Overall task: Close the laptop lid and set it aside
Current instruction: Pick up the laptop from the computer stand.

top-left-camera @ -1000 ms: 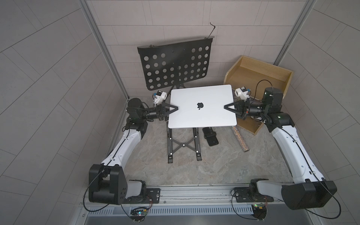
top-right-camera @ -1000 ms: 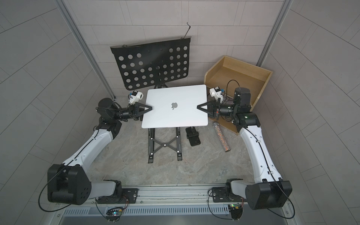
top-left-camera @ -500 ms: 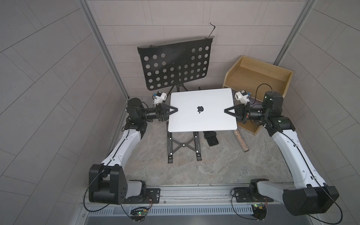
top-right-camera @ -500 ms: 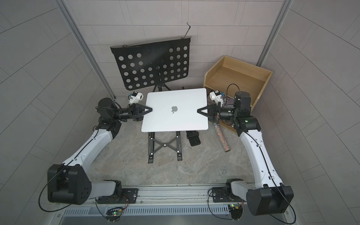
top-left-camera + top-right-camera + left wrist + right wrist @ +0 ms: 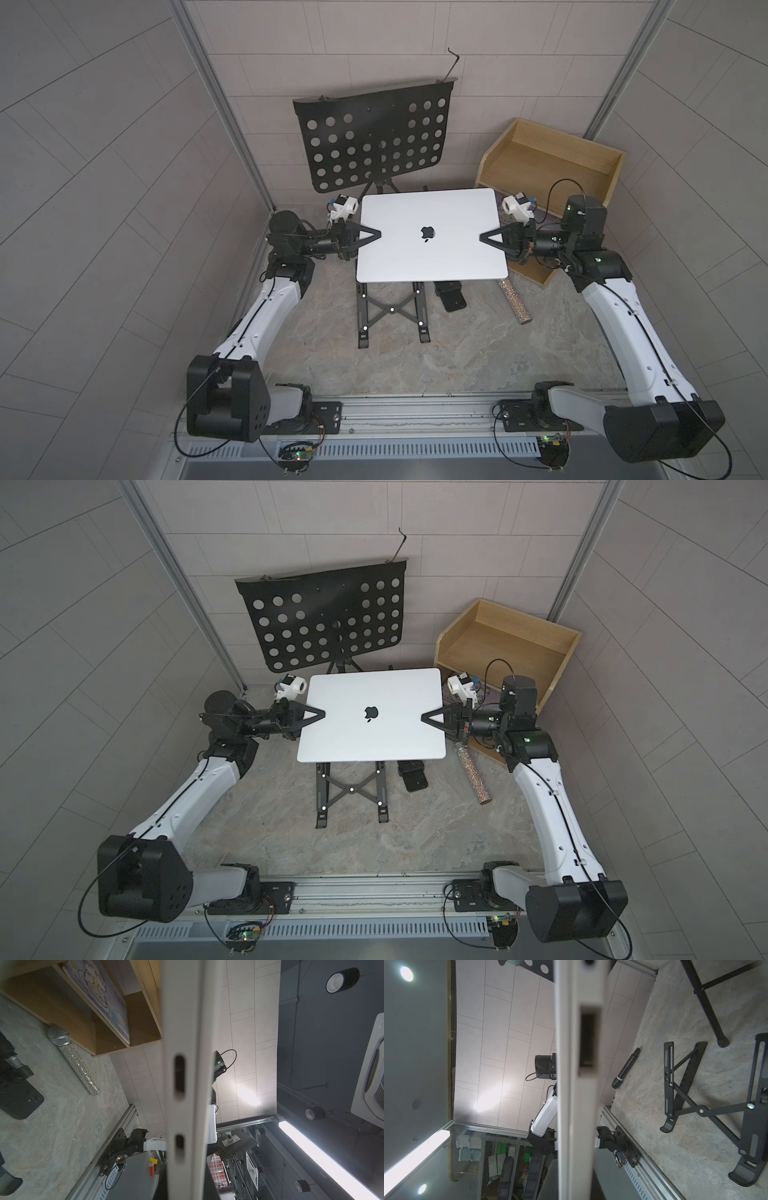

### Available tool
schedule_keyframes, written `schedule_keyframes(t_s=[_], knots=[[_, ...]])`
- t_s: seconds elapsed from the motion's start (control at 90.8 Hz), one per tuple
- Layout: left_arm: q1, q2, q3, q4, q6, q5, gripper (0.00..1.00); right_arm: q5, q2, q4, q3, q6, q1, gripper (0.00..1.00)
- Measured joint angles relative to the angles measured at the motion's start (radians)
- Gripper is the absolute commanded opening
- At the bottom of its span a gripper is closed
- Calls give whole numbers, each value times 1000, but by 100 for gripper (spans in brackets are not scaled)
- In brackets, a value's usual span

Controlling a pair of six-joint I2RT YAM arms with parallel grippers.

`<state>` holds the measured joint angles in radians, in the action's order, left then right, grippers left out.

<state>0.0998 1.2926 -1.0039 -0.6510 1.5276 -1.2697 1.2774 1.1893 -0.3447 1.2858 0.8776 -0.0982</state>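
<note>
Nearest the bottom edge in both top views, the grey aluminium rail point(image 5: 415, 411) is carrying the two arm bases, with cables running partly out of frame. Above it, the black X-frame folding stand point(image 5: 390, 309) is standing on the mottled stone-look tabletop point(image 5: 457, 357), and its far end is disappearing under the laptop. To its right, a small flat black device point(image 5: 451, 296) is lying half covered by the same silver edge and is too dark to identify. A glittery silver microphone point(image 5: 514, 302) is lying beside it, with its head end hidden in the top views.

The slim silver rectangular laptop point(image 5: 430, 235) is hanging at the centre of the frame, clear of the stand. The laptop lid point(image 5: 374, 737) is lying shut and flat, matte and plain apart from the dark apple logo at its middle. The left tool point(image 5: 376, 233) is pinching the left edge and the right tool point(image 5: 484, 237) the right edge, both narrowed onto the laptop. Only the upper black triangular finger of each is showing, because the lower one is hidden beneath. In both wrist views the laptop's edge point(image 5: 182, 1022) point(image 5: 577, 1105) is filling the middle as a pale, blurred band with dark port slots.

Further back, a pastel cartoon notebook point(image 5: 97, 991) is lying in the lower shelf of the open wooden box point(image 5: 552, 158), mostly covered by the right arm in the top views. A black perforated music stand point(image 5: 378, 120) is standing by the rear wall.
</note>
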Motion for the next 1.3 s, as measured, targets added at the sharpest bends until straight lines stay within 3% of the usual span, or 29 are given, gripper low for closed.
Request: schedule_keyframes(t_s=[0.176, 0.253, 0.308, 0.44, 0.628, 0.771, 0.936, 1.145, 1.299], knots=[[1, -10, 2, -19, 19, -3, 0, 6, -21, 0, -8, -15, 0, 0], [1, -10, 2, -27, 19, -6, 0, 4, -27, -1, -18, -33, 0, 9], [1, -10, 3, -29, 18, -10, 0, 3, -31, -1, -26, -37, 0, 21], [7, -9, 7, -16, 32, -7, 0, -14, -33, 69, -58, -12, -1, 63], [10, -5, 23, 24, 33, 0, 0, -57, -49, 154, -85, 72, -1, 99], [10, -5, 48, -4, 66, 21, 0, -109, -89, 148, -98, 94, 14, 100], [12, -3, 77, -107, 150, 77, 0, -225, -139, -24, -82, 6, 104, 100], [13, -5, 97, -187, 196, 165, 0, -446, -177, -282, 41, -139, 155, 100], [39, -27, 130, -136, 163, 249, 0, -652, -227, -387, 168, -212, 163, 100]])
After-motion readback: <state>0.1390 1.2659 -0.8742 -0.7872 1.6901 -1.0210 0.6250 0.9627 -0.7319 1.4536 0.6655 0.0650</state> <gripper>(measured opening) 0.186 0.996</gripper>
